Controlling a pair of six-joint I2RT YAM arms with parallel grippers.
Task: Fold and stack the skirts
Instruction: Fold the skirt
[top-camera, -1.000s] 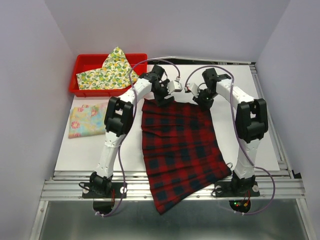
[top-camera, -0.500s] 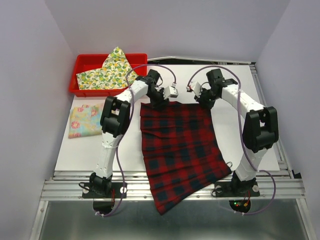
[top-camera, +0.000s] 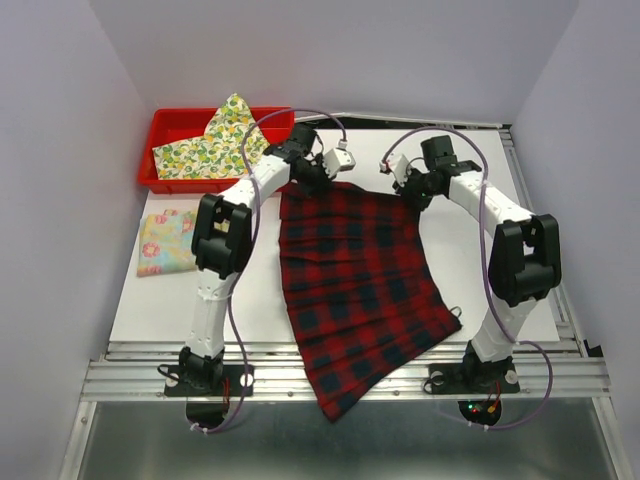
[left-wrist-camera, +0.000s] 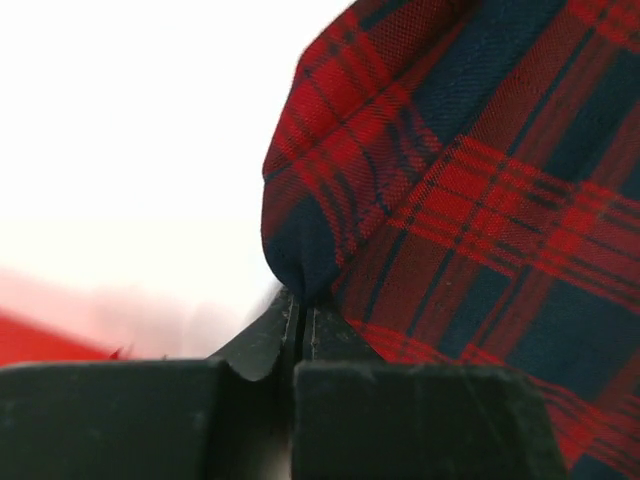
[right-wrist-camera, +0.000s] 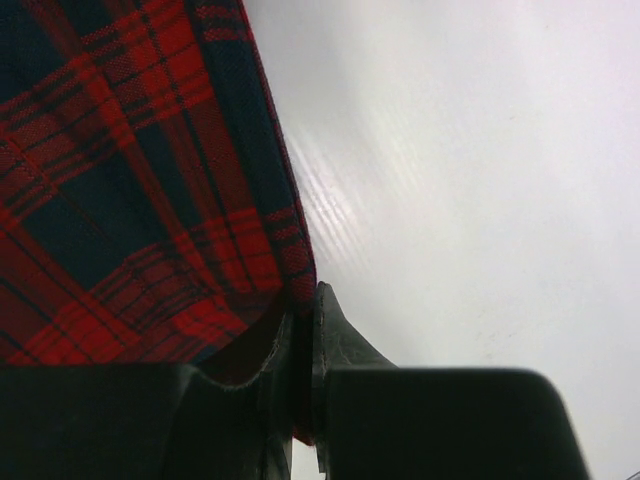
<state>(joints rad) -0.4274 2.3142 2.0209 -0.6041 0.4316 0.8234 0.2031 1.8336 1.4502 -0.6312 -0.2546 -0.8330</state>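
Skirts, three, soft cloth.

Item 1, plaid skirt (top-camera: 355, 290): red-and-black check, pleated. It is spread flat down the middle of the worktop (top-camera: 160, 305), with the near hem hanging over the near edge. Both far corners are pinched. The left jaws are closed tight on the far-left corner and the right jaws on the far-right corner, the cloth bunching to a small peak at each. Not yet folded; judged to be at the start of its first fold, far edge held ready.

Item 2, floral skirt (top-camera: 172, 240): pastel yellow, pink and blue. It lies as a compact flat rectangle at the left of the worktop, apart from the plaid, and appears folded.

Item 3, lemon-print skirt (top-camera: 215, 140): white with yellow-green fruit. It is heaped loose, one corner peaked up, in the red bin (top-camera: 165, 125) at far left. Unfolded.

Tally, as judged: one folded, one in hand, one untouched; no stack yet.
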